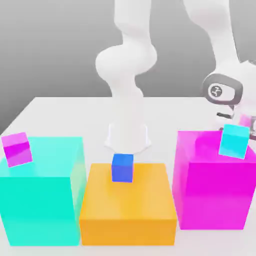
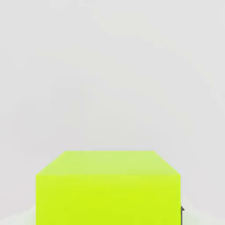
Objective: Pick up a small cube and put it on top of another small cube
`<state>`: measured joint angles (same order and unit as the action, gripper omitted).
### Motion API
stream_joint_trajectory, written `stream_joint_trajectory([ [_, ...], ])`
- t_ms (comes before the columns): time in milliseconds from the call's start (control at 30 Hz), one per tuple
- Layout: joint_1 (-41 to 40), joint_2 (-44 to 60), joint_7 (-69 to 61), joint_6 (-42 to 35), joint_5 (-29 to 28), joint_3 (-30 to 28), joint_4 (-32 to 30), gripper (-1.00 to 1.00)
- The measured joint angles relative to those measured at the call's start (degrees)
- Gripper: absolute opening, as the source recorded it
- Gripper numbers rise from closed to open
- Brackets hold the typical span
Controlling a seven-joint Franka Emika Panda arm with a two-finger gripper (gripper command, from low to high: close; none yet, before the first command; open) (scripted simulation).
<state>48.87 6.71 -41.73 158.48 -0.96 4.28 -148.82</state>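
Three big blocks are sitting along the front of the pale table: a teal block on the exterior view's left, an orange block in the middle, a magenta block on the right. Each is carrying a small cube: a magenta cube is resting tilted on the teal one, a blue cube is standing square on the orange one, and a cyan cube is sitting slightly tilted on the magenta one. The white arm is reaching down behind the magenta block, wrist just above the cyan cube. In the hand view a yellow-green cube, glossy and sharp-edged, is sitting right against the camera, one dark fingertip is peeking beside it, and the claw is clamping tight on it.
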Motion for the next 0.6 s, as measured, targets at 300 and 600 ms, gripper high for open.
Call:
stream_joint_trajectory([
  [300, -5.0, 1.7, 4.9, -8.3, 1.0, -5.4, 18.2, -1.0],
  [600, -24.1, -8.3, 5.3, -23.9, -6.8, -16.3, 23.9, -1.0],
])
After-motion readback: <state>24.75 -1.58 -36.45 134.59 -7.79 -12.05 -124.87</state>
